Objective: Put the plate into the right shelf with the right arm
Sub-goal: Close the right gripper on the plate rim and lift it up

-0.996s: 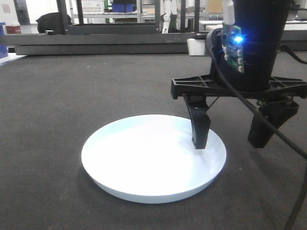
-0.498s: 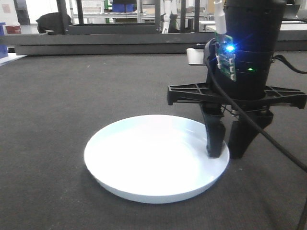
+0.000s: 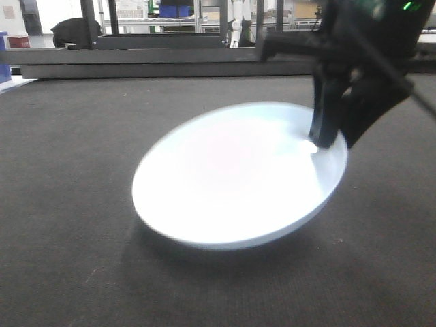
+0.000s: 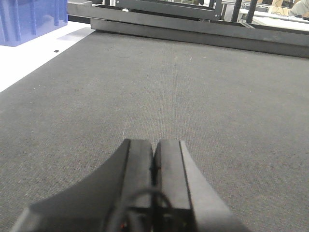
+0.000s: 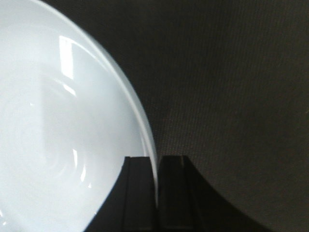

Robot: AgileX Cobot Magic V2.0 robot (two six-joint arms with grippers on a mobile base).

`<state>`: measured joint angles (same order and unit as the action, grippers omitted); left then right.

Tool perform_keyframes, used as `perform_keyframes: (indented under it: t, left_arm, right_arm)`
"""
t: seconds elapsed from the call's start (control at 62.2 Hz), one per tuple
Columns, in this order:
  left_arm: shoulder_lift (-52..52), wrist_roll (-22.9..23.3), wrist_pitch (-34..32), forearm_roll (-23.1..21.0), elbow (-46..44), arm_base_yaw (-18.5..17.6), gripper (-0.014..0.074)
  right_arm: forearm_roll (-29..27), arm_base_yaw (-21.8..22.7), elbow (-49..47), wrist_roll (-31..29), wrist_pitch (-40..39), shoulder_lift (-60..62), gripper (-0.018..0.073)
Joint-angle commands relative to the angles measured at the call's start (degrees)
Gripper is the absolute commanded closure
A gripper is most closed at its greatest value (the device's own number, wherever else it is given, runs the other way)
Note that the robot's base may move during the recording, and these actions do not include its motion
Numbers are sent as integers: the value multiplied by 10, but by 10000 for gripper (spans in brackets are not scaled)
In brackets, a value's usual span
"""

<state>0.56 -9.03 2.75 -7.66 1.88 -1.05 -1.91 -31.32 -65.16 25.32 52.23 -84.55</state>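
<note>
Floor: a dark gray mat (image 3: 68, 225) covered almost all of the front view, flat and rough.
Plate: the plate (image 3: 231, 170) was in the middle of the front view. It was white, shiny and blurry. It was tipped, with its right edge up high and its left edge down low by the mat. I could not tell if the low edge touched the mat.
Inside the plate: only bright shiny marks showed on its middle in the right wrist view.
Right gripper: the right gripper (image 3: 332, 142) was at the upper right. Its two black jaws pinched the plate's rim, one on each side.
Left gripper: the left gripper (image 4: 154, 150) was low over bare mat, well apart from the plate. Its jaws were pressed together with nothing between them.
Blue bin: a blue bin (image 4: 29, 19) sat on a white strip (image 4: 24, 58) at the upper left of the left wrist view. Its inside was hidden.
Back: a long dark rail (image 3: 136, 68) ran along the far edge of the mat. Far racks (image 3: 176, 9) stood behind it.
</note>
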Motion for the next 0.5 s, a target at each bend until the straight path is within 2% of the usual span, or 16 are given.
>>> perform_keyframes:
  t: [0.0, 0.129, 0.209, 0.337, 0.482]
  left_arm:
    - [6, 4, -52, -5, 6, -1, 725]
    - [6, 4, -52, -5, 6, -1, 725]
    - [6, 4, -52, -5, 6, -1, 725]
    - [6, 4, -52, -5, 6, -1, 725]
    - [6, 4, -52, -5, 6, -1, 725]
  right_arm:
    - [8, 11, 22, -60, -67, 74, 503]
    - [4, 39, 93, -122, -155, 157, 503]
    - [-24, 65, 143, -170, -220, 214, 503]
    - [-83, 137, 219, -269, -329, 304, 503]
    - [-86, 205, 290, -326, -428, 391, 503]
